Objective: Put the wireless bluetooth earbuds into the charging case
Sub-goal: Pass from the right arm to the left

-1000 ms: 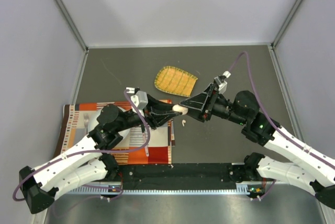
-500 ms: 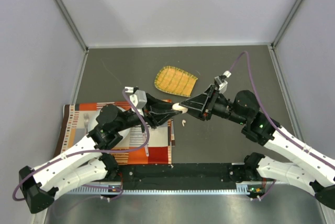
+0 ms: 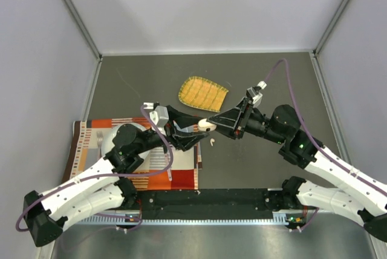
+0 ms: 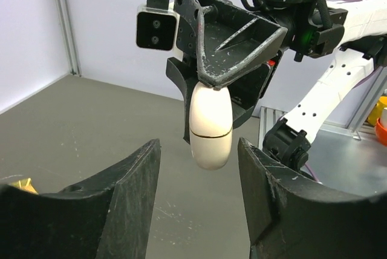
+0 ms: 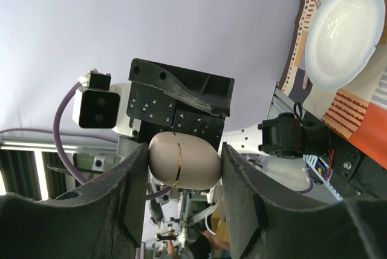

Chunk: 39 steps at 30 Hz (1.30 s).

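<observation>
Since a second ago, the left gripper (image 3: 195,133) has been drawn slightly back from the charging case (image 3: 206,124) and is now spread open, its fingers (image 4: 91,207) apart on either side of the case without contact. That case is pinched shut between the right gripper's (image 3: 210,123) fingertips and held above the table (image 3: 254,77). It is seen as a cream, egg-shaped shell with a thin seam around its middle, lid closed. One earbud (image 3: 213,143) lies just below the right gripper.
</observation>
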Available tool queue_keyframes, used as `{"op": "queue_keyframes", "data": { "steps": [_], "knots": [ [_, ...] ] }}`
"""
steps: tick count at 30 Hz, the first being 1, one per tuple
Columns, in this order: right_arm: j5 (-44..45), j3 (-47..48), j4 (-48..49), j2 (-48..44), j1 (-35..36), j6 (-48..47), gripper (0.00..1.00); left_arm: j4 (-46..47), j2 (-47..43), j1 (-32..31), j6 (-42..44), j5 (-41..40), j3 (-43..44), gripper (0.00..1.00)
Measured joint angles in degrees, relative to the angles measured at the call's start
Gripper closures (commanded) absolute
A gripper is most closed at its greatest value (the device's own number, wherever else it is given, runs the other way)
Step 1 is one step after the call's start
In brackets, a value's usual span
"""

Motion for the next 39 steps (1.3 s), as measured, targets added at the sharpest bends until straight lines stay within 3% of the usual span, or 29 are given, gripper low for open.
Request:
{"op": "queue_keyframes", "data": {
  "steps": [9, 29, 39],
  "knots": [
    [-0.2, -0.5, 1.5, 0.0, 0.0, 1.1, 0.94, 8.3, 2.4, 0.0, -2.7, 0.2, -1.3, 0.50],
    [-0.8, -1.9, 5.1, 0.0, 0.0, 3.0, 0.94, 12.5, 5.1, -0.4, -4.3, 0.3, -1.4, 0.46],
    [-0.3, -2.2, 5.4, 0.0, -0.3, 3.2, 0.94, 12.6, 5.1, -0.9, -4.5, 0.3, -1.4, 0.78]
  ]
}}
